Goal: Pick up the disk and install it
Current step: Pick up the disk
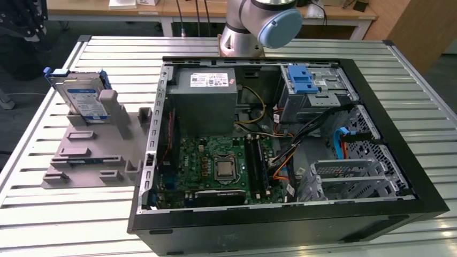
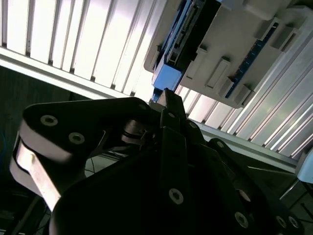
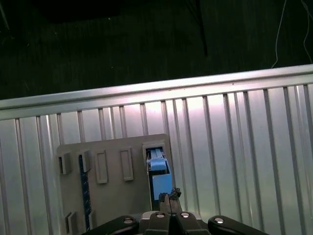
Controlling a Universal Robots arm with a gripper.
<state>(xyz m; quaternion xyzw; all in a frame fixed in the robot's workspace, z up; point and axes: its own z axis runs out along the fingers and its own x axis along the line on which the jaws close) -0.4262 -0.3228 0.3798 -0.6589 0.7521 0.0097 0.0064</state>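
The disk [image 1: 80, 99] stands on edge in a grey holder [image 1: 93, 152] on the slatted table, at the exterior view's left of the open computer case. It is silver with a white-and-blue label and blue side rails. In the first wrist view the disk [image 3: 159, 171] appears edge-on in the holder [image 3: 112, 196], with my gripper [image 3: 169, 195] above it and well clear. Its fingers meet, with nothing between them. The second wrist view has the gripper [image 2: 166, 95] pointing at the blue end of the disk [image 2: 167, 76].
The open black computer case [image 1: 400, 134] lies on the table with a grey power-supply box [image 1: 207, 101], a motherboard [image 1: 221, 166], loose cables and a drive bay with a blue latch [image 1: 303, 80]. The arm's base [image 1: 253, 27] stands behind the case. The table edge [image 3: 156, 93] lies just past the holder.
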